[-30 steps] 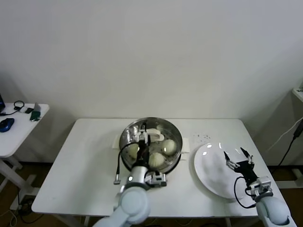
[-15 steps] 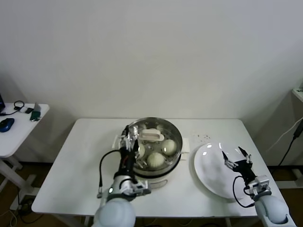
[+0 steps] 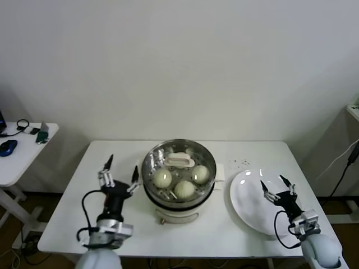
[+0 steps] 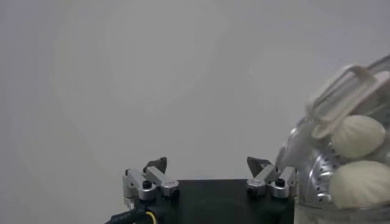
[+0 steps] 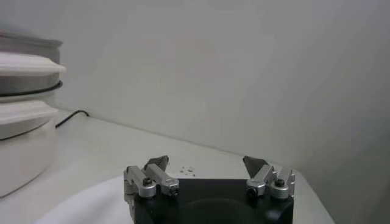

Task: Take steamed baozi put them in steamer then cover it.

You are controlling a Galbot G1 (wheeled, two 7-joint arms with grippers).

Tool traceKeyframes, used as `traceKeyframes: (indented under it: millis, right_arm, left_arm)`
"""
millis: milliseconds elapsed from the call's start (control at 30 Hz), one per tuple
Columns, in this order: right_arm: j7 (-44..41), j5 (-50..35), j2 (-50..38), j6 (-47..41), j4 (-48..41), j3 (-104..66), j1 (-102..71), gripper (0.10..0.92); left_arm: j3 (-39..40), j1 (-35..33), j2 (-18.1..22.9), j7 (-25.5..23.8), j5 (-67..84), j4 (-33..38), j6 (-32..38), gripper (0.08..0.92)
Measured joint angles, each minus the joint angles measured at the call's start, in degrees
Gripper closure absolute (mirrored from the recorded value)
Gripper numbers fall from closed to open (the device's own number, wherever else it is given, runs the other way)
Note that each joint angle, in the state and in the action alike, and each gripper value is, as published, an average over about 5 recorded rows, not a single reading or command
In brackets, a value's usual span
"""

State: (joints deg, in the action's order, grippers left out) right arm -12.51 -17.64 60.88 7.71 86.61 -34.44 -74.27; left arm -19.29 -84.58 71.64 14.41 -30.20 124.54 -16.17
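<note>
The steamer (image 3: 150, 185) stands mid-table on its white pot base. The cover (image 3: 193, 151) lies on it, its cream-white handle (image 3: 179, 161) up. Three steamed baozi show through the glass (image 3: 162, 179) (image 3: 184, 189) (image 3: 200, 174); a fourth is hidden. My left gripper (image 3: 121, 172) is open and empty, just left of the steamer and apart from it. Its wrist view shows the open gripper (image 4: 207, 163), the steamer wall (image 4: 304, 176), the lid handle (image 4: 341, 91) and two baozi (image 4: 358, 135). My right gripper (image 3: 277, 186) (image 5: 205, 161) is open and empty above the white plate.
A flat white plate (image 3: 247, 204) lies bare at the table's right; it shows below my right gripper in the right wrist view (image 5: 79, 201), with the steamer (image 5: 24, 45) off to one side. A small side table (image 3: 17, 154) with small items stands far left.
My left gripper has let go of the lid handle and drawn back to the left, off the steamer. The cover stays on the steamer. The right gripper has barely moved.
</note>
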Motion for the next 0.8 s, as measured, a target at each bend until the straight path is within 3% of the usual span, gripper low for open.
traceKeyframes:
  millis: [300,567,800]
  right_arm:
    - [-0.44,-0.25,0.72,1.16,1.15,-1.00,-1.75,0.203]
    - [-0.45,-1.38,0.80,1.88,2.33,-1.59,-3.57,0.203]
    - [-0.45,-2.32,1.07,2.23,2.62,-1.67,-4.15,0.203]
  left_arm:
    - [-12.40,-6.77,4.39,-1.51,20.10,-4.73,14.23,0.177]
    - [-17.09,-10.72,6.72,-4.15,29.39,-9.80,23.36,0.177]
    - [-19.17,-11.65,7.64,-5.99,32.78,-12.78,27.36,0.177]
